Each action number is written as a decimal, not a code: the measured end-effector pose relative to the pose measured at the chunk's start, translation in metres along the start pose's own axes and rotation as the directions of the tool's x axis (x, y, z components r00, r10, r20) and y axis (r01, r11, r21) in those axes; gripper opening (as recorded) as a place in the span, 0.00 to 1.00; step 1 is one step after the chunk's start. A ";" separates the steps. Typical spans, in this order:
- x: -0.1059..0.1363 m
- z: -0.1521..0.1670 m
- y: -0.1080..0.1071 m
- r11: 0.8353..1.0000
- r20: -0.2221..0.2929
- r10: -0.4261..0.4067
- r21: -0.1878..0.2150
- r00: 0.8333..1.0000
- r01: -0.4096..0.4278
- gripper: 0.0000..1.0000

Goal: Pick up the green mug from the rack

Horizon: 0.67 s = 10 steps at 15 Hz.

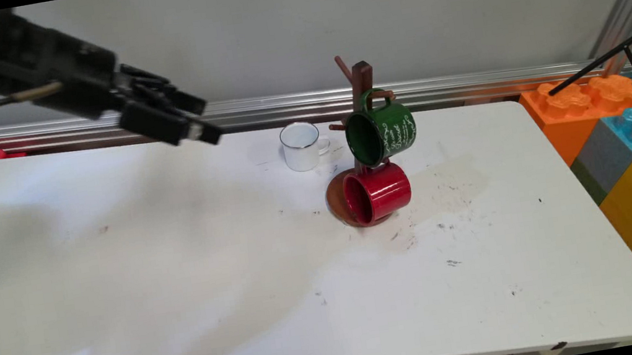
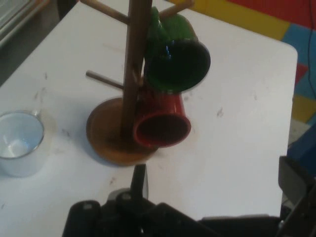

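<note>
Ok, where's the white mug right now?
Main view: the white mug stands upright near the table's far edge, just left of the mug tree.

a robotics lab: a scuffed white table (image 1: 180, 273) against a bare wall with an aluminium rail (image 1: 465, 85), oversized plastic building blocks (image 1: 629, 137) stacked beside it, and a black tripod leg (image 1: 611, 55) at the right.

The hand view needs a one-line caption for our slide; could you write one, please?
Open gripper above a wooden mug tree holding green mug and red mug, white mug beside it.
</note>
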 end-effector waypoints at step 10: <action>0.021 0.104 0.034 0.991 -0.058 -0.127 0.034 0.990 0.129 1.00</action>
